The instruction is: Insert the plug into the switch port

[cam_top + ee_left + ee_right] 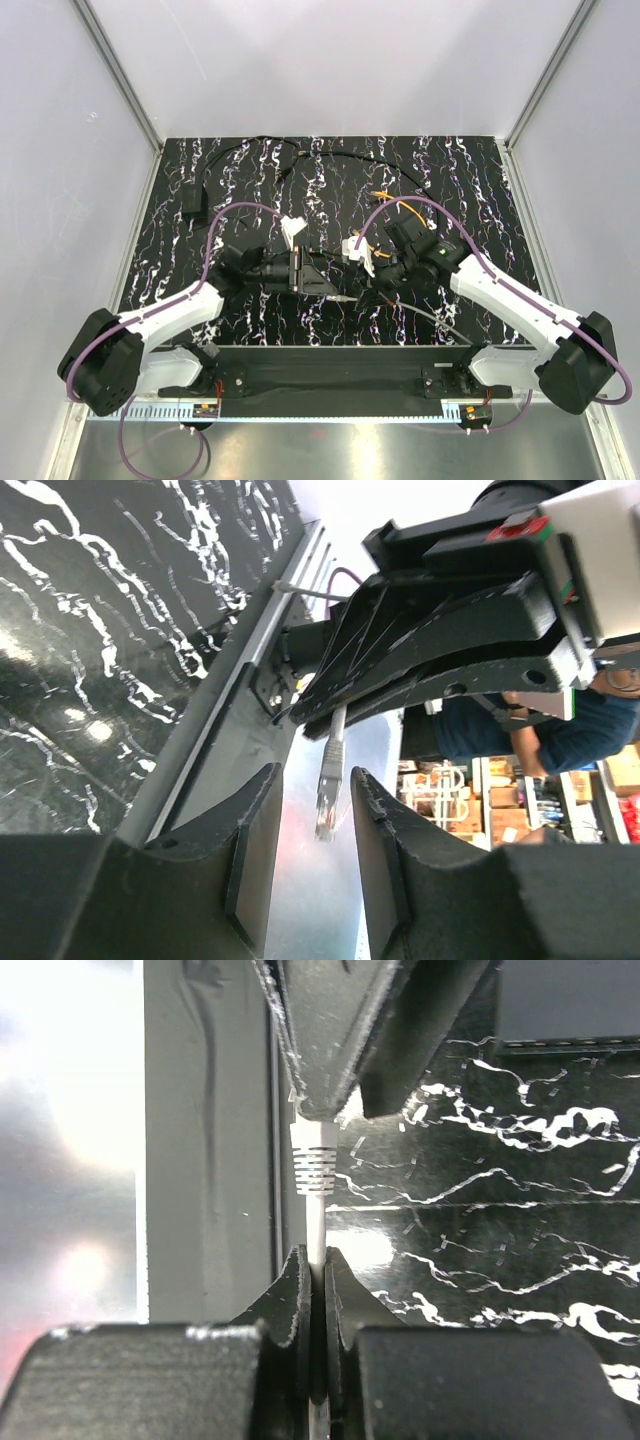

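Overhead light was bright and even, with faint shadows. The glossy black white-veined tabletop [60, 630] showed glare spots in both wrist views. The grey metal edge strip [200, 1160] bleached white leftward. The right gripper [312, 1260] appeared soft-focused.

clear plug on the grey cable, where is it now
Left wrist view: the clear plug hangs centre-frame inside the open left tool, its grey cable pinched by the right tool above.
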`<state>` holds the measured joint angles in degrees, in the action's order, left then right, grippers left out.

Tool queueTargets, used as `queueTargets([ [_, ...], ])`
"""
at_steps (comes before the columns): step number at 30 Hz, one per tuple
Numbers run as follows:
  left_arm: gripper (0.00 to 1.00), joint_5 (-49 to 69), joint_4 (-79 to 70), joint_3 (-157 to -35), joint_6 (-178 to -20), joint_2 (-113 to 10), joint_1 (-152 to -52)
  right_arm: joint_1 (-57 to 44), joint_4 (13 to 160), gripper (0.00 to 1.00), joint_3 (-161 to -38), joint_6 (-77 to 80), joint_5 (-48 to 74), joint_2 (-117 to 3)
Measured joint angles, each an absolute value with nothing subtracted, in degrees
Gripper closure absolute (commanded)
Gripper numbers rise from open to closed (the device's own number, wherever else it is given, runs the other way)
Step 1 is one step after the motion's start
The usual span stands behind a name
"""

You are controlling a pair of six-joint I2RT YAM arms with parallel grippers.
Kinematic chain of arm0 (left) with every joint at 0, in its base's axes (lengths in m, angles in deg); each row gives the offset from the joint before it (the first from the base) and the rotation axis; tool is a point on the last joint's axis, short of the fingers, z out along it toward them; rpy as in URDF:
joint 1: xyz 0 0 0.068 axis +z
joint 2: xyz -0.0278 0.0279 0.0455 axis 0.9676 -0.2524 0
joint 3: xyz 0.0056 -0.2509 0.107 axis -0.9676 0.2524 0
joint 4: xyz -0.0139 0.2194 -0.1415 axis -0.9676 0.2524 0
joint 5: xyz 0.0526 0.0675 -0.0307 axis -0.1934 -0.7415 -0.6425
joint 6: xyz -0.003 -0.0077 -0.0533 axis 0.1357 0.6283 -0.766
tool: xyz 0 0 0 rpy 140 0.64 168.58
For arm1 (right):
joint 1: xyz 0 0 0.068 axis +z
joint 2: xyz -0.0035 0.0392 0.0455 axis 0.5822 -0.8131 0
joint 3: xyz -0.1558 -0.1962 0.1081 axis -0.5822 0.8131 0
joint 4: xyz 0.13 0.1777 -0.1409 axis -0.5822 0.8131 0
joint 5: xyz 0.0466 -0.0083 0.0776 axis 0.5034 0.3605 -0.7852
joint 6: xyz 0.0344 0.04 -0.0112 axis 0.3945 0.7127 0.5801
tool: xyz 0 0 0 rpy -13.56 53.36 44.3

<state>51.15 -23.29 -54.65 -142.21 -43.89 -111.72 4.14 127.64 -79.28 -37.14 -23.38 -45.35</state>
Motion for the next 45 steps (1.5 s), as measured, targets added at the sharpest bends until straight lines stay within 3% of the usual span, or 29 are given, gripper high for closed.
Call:
queueTargets([
  [9, 0.62, 52.9, -28.8, -54.5, -147.9, -44.4, -111.7, 4.1, 127.7, 1.00, -79.3, -34.4, -25.7, -46.4],
  [16, 0.52, 54.1, -25.2, -54.0, -147.6, -44.4, -111.7, 3.5, 127.4, 1.00, -79.3, -33.6, -25.7, -46.4],
  [24, 0.59, 54.1, -22.7, -52.4, -147.6, -43.6, -111.7, 3.4, 127.4, 1.00, -79.7, -34.3, -25.7, -46.4],
  [29, 0.59, 54.1, -23.9, -52.4, -148.5, -43.6, -111.7, 3.4, 127.7, 1.00, -79.8, -35.5, -25.7, -46.5],
  [33, 0.65, 54.1, -24.6, -52.4, -148.7, -43.6, -111.6, 3.4, 127.9, 1.00, -79.9, -36.3, -25.7, -46.5],
  [36, 0.76, 54.1, -25.3, -52.4, -149.3, -43.6, -111.5, 3.3, 127.9, 1.00, -79.9, -36.6, -25.7, -46.5],
  [38, 0.91, 54.2, -26.0, -52.4, -149.9, -43.6, -111.5, 3.3, 127.9, 1.00, -79.9, -36.7, -25.7, -46.5],
  [39, 0.97, 54.3, -26.2, -52.4, -150.0, -43.6, -111.5, 3.3, 127.9, 0.93, -79.9, -36.8, -25.7, -46.5],
  [42, 1.00, 54.4, -26.9, -52.4, -150.4, -43.7, -111.5, 3.3, 127.8, 0.53, -79.9, -36.3, -25.4, -46.5],
  [45, 1.00, 54.3, -27.2, -52.4, -151.0, -43.8, -111.4, 3.3, 126.8, 0.43, -80.1, -35.5, -23.0, -46.5],
])
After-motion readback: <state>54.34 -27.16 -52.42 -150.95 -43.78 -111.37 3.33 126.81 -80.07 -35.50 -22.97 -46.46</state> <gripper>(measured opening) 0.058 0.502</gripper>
